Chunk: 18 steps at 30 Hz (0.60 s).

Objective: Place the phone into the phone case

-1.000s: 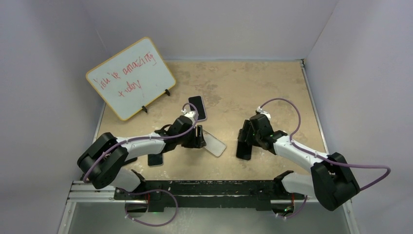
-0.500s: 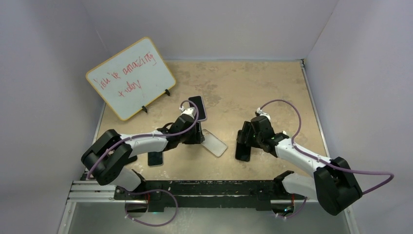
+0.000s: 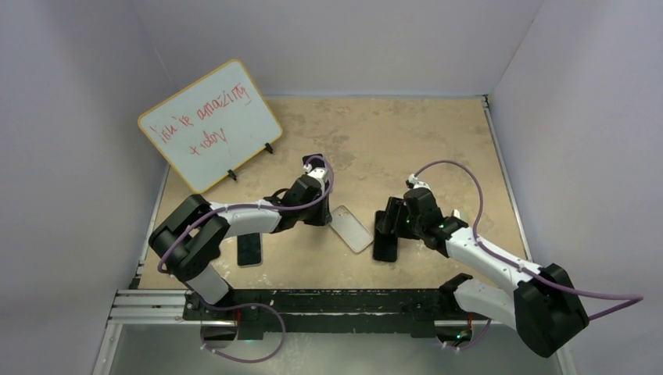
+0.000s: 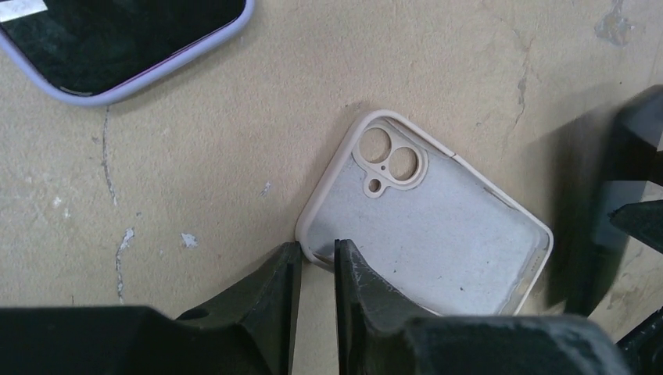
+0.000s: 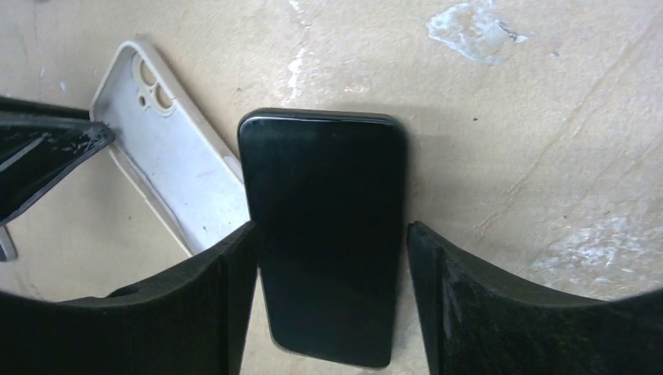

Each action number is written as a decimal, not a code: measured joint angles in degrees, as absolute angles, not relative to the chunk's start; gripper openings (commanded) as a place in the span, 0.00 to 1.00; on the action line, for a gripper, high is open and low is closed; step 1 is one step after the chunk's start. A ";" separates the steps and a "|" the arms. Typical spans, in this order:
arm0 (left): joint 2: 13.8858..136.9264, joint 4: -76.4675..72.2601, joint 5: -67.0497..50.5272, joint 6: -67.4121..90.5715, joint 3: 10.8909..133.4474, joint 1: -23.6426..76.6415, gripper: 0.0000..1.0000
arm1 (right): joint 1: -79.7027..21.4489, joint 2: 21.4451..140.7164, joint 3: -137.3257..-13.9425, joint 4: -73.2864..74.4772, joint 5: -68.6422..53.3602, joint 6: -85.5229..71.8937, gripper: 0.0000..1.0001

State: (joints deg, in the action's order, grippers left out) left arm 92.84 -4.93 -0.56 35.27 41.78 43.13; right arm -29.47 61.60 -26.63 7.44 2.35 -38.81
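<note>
The sandy brown table top (image 3: pixel 406 133) has pale scuffs, and pale purple walls (image 3: pixel 352 39) stand round it. A white board with red writing (image 3: pixel 209 125) leans at the back left; its words are hard to read. The soft beige phone case (image 4: pixel 434 234) lies open side up in the middle, its rim between the left gripper's parted fingers. Just beside it, the right gripper (image 5: pixel 330 230) squeezes the flat black phone (image 5: pixel 328 180). A dark phone in a purple cover (image 4: pixel 117 39) is cut off at the left wrist view's edge.
</note>
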 measured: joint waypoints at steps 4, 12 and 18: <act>94.65 -2.94 -1.32 32.05 44.53 43.13 0.17 | -31.59 59.99 -26.61 6.98 1.43 -38.57 0.37; 96.16 -1.08 -2.68 27.77 47.00 42.89 0.17 | -33.17 59.20 -27.14 6.15 0.08 -38.28 0.55; 96.99 -3.49 -4.75 25.85 47.03 42.76 0.17 | -33.76 60.77 -28.95 7.97 2.28 -37.65 0.84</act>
State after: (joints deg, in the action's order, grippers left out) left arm 96.99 -3.49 -4.75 25.85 47.03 42.76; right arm -33.76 60.77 -28.95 7.97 2.28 -37.65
